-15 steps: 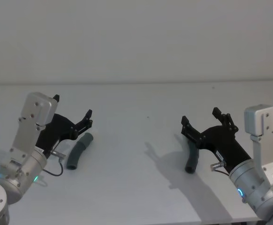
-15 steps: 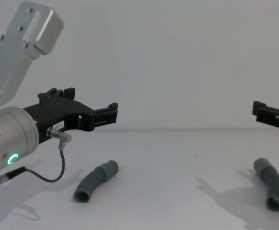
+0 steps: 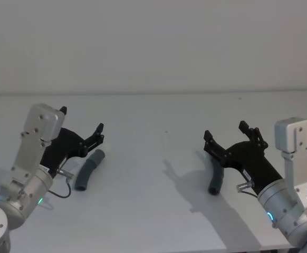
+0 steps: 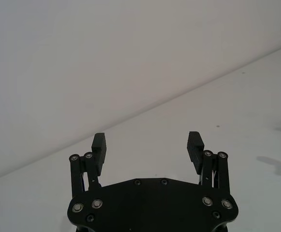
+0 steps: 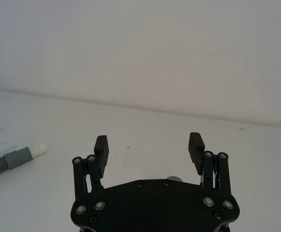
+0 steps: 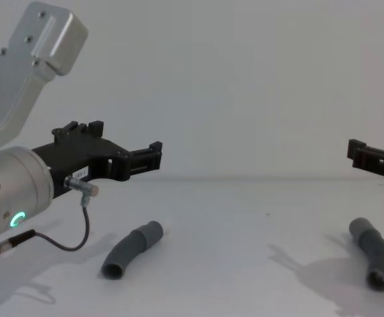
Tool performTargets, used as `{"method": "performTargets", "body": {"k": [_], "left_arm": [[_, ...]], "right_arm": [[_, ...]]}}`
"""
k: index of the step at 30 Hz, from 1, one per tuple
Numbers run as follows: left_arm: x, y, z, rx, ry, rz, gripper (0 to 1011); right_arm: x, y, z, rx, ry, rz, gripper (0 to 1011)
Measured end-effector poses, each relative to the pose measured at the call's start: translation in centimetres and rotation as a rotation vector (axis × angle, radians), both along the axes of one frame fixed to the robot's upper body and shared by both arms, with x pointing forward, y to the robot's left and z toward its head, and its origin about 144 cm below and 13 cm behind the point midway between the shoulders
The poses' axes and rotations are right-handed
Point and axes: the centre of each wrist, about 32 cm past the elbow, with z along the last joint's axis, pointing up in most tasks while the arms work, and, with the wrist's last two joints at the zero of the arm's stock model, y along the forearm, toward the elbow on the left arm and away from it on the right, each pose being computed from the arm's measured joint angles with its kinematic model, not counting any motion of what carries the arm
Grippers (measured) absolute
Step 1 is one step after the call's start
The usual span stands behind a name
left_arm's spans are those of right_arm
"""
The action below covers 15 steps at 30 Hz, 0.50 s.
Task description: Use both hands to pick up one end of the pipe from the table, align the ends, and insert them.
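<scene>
Head view: the left hose piece [image 3: 88,169] lies left of the table's [image 3: 159,158] middle, the right hose piece [image 3: 216,179] right of it. Above them hover the left gripper [image 3: 82,120] and right gripper [image 3: 225,130], fingers spread and empty. Best to grasp each piece mid-rib, leaving the mating ends clear.

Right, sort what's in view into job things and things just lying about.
Job: left hose piece, right hose piece, left gripper and right gripper (both open, holding nothing), table.

Not the job: black cable on the left arm, wall behind.
</scene>
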Motion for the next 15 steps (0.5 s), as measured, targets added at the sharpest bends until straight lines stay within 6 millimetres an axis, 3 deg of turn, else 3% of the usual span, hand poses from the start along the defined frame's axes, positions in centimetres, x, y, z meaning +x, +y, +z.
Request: {"method": "performTargets", "body": {"k": [15], "left_arm": [[0.00,0.00,0.00,0.000,0.000,0.000,1001]], "right_arm": [[0.00,0.00,0.00,0.000,0.000,0.000,1004]]}}
